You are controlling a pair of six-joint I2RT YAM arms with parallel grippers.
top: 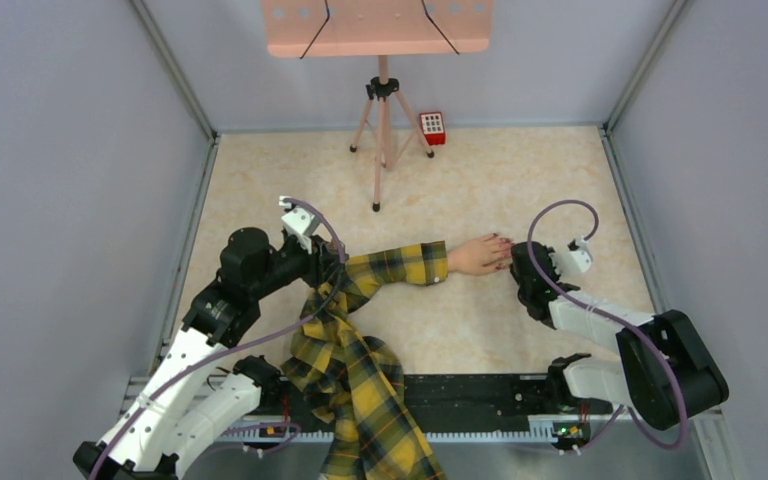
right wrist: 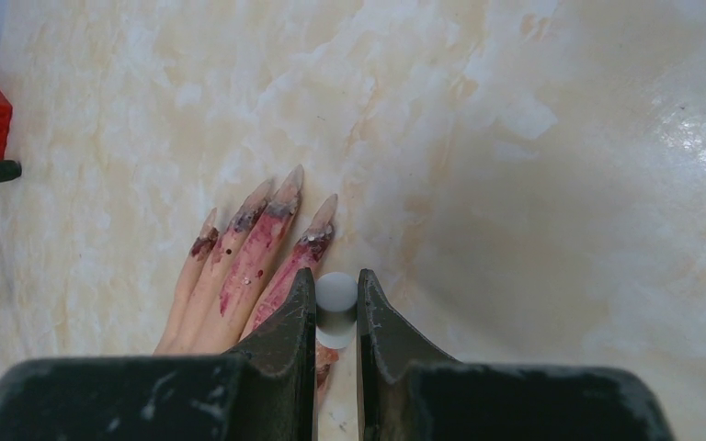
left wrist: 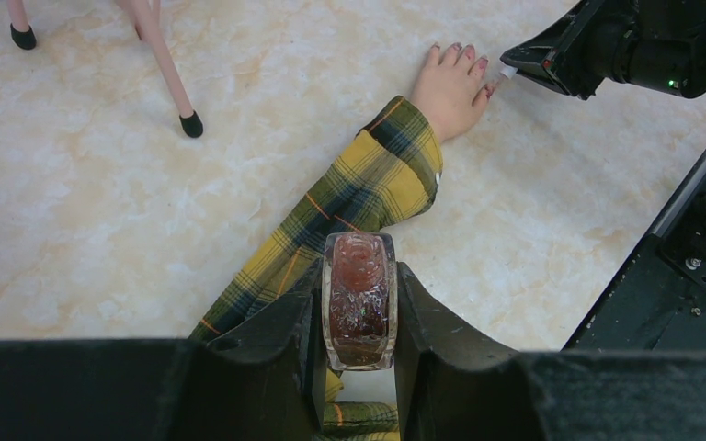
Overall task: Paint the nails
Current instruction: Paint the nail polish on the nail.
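Observation:
The pale mannequin hand (top: pixel 478 255) lies flat on the table, its arm in a yellow-black plaid sleeve (top: pixel 400 266). Its nails (right wrist: pixel 267 213) are dark red with glitter, and red smears run down the fingers. My right gripper (right wrist: pixel 336 280) is shut on a white cylindrical brush cap (right wrist: pixel 336 296), held right beside the outermost finger; in the left wrist view the cap's tip (left wrist: pixel 508 72) meets the fingertips (left wrist: pixel 472 64). My left gripper (left wrist: pixel 358 276) is shut on a small glass bottle of dark red glitter polish (left wrist: pixel 358 299), held above the sleeve near the elbow.
A pink tripod (top: pixel 382 120) carrying a pink board (top: pixel 375 25) stands at the back, with a small red keypad box (top: pixel 432 128) beside it. The rest of the plaid shirt (top: pixel 360 400) drapes over the black rail (top: pixel 480 400) at the near edge. Grey walls enclose the table.

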